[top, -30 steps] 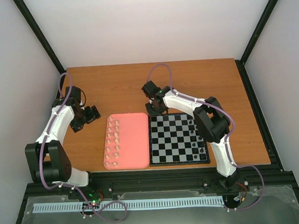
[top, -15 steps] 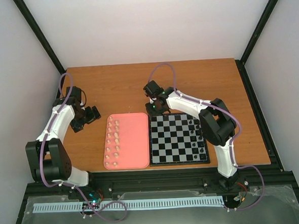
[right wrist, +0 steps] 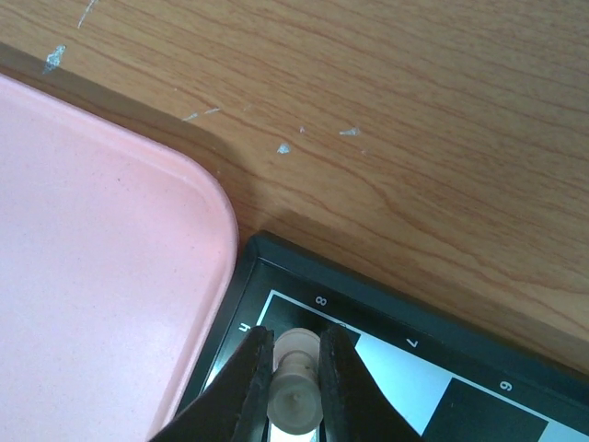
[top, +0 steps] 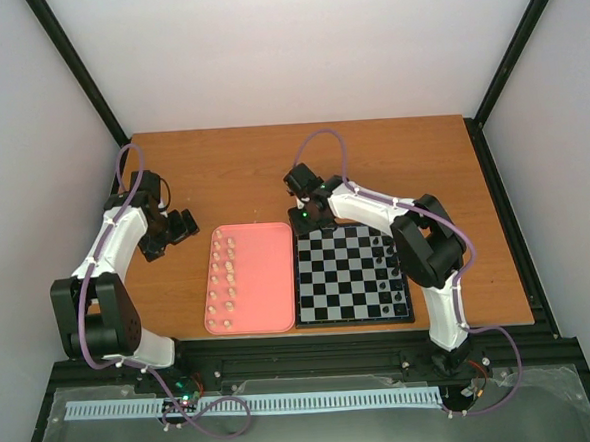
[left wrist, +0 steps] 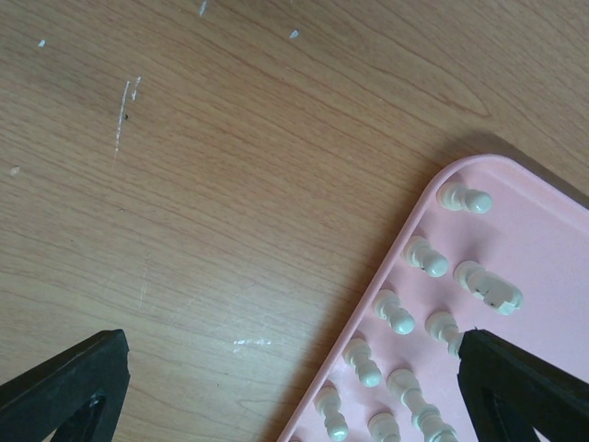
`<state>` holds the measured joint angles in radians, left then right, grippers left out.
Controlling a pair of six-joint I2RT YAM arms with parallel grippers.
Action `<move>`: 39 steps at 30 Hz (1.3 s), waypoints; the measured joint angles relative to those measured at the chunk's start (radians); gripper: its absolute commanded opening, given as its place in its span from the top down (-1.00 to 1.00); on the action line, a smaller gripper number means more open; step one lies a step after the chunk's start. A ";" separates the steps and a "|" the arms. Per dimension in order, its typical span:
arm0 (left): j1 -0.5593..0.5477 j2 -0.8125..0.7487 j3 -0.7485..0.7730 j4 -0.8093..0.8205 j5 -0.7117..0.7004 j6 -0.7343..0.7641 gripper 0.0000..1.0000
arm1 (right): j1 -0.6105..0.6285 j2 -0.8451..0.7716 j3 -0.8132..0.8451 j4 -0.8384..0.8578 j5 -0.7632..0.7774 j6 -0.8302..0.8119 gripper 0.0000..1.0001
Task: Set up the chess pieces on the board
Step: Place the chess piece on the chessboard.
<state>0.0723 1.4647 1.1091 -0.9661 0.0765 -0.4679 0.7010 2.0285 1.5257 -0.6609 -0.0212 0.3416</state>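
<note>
The salmon-pink tray point(top: 264, 283) holds the cream chess pieces point(top: 229, 280) in two rows, roughly fifteen; the exact count is unclear. One more cream piece point(right wrist: 296, 391) is pinched in the right gripper point(right wrist: 296, 354) over the board point(top: 344, 283) corner beside the tray's far right corner. The left gripper point(top: 178, 226) hangs spread wide over the table point(top: 392, 165), left of the tray.

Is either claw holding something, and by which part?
The right gripper pinches a tiny cream-white chess piece by its sides, between both fingers. The left gripper is open, holding nothing.
</note>
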 measured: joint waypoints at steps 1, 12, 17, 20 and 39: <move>0.000 0.000 0.000 0.000 0.001 0.000 -1.00 | 0.000 0.000 -0.001 0.000 -0.002 0.000 0.94; 0.000 0.002 0.000 0.000 0.003 0.000 -1.00 | 0.000 0.007 -0.002 -0.001 -0.018 0.000 0.94; 0.000 0.002 0.000 0.000 0.003 0.000 -1.00 | 0.000 0.009 -0.002 -0.002 -0.016 0.000 0.94; 0.000 0.002 0.000 0.001 0.003 0.000 -1.00 | 0.000 0.017 -0.002 -0.002 -0.016 0.000 0.94; 0.000 0.006 0.000 0.001 0.006 0.000 -1.00 | 0.010 0.047 0.022 -0.020 -0.017 -0.015 0.65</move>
<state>0.0723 1.4708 1.1091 -0.9653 0.0822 -0.4675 0.7105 2.0750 1.5478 -0.6807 -0.0380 0.3264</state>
